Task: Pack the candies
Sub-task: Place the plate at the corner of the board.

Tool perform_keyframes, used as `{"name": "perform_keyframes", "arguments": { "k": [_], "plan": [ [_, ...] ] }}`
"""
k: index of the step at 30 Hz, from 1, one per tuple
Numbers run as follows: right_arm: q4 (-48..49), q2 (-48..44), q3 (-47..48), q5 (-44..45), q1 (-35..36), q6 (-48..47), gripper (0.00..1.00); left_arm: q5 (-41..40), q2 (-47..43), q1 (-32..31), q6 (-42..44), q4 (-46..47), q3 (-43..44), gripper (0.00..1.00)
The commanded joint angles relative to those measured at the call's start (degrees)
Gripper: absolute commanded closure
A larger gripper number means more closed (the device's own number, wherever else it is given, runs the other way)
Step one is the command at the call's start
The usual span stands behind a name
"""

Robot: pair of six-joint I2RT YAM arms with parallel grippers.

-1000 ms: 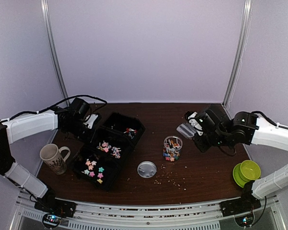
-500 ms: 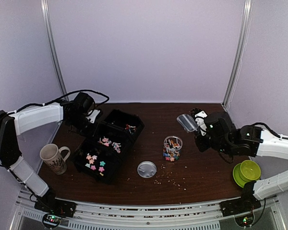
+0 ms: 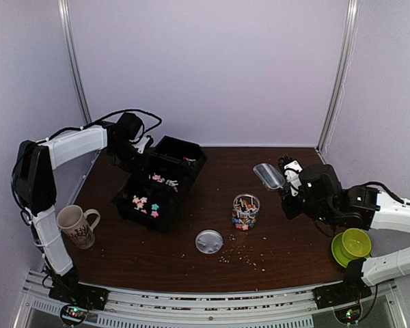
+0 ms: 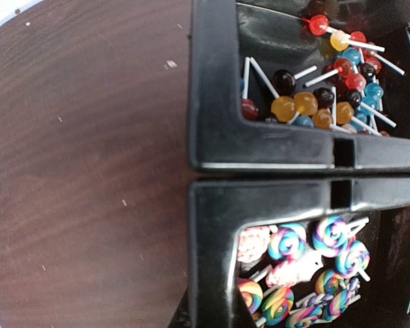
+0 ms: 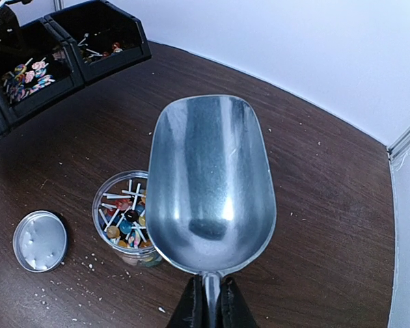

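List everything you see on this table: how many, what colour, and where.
bins: three, black, in a row, left of centre
candies: many, mixed colours, in the bins and the jar
jar: one, clear, centre
lid: one, silver, on the table near the jar
scoop: one, metal, empty, held up beside the jar
mug: one, cream, near left
bowl: one, green, near right
crumbs: many, pale, in front of the jar
table: one, dark brown
left fingers: shut on the bins
right fingers: shut on the scoop

left end effector (image 3: pixel 138 146) closed, arm stretched far; right end effector (image 5: pixel 206 294) pinching scoop (image 5: pixel 208 184)
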Motion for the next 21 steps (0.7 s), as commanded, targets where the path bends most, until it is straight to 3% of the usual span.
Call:
{"name": "perform_keyframes", "arguments": {
  "k": [1, 8, 21],
  "plan": [
    [1.8, -2.0, -0.9, -0.8, -0.2, 1.9, 1.0, 3.8, 3.2, 2.6, -0.5, 2.0, 8.5, 1.0],
    [1.6, -3.1, -2.1, -0.5, -0.2, 3.6, 1.0, 3.5, 9.7, 5.4, -1.0, 1.4, 14.8, 1.0],
    [1.7, -1.6, -1.8, -1.9, -0.2, 4.9, 1.0, 4.4, 14.4, 15.8, -0.5, 5.6, 15.9, 1.0]
  ]
}}
